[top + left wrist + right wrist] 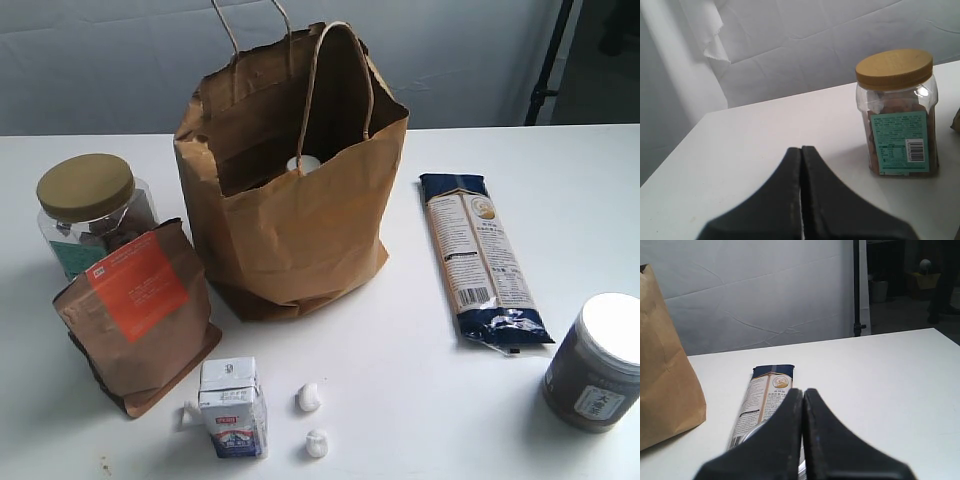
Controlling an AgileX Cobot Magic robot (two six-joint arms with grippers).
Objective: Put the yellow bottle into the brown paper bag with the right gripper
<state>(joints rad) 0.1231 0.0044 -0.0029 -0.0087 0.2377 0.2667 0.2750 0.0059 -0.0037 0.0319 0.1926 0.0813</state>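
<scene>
The tall brown paper bag [290, 200] stands open at the middle back of the table; its side also shows in the right wrist view [665, 365]. Inside its mouth a white round cap [303, 164] peeks out, likely the yellow bottle's; the bottle's body is hidden. Neither arm appears in the exterior view. My right gripper [803, 392] is shut with nothing held, well above the table, pointing at a dark blue noodle packet [762, 395]. My left gripper [801, 150] is shut and empty, near the gold-lidded jar [897, 112].
Left of the bag stand a gold-lidded clear jar [92, 215] and a brown pouch with an orange label [135, 315]. A small milk carton [232, 407] and two white lumps [310, 398] lie in front. The blue noodle packet [478, 260] and a white-lidded dark jar [598, 362] are right.
</scene>
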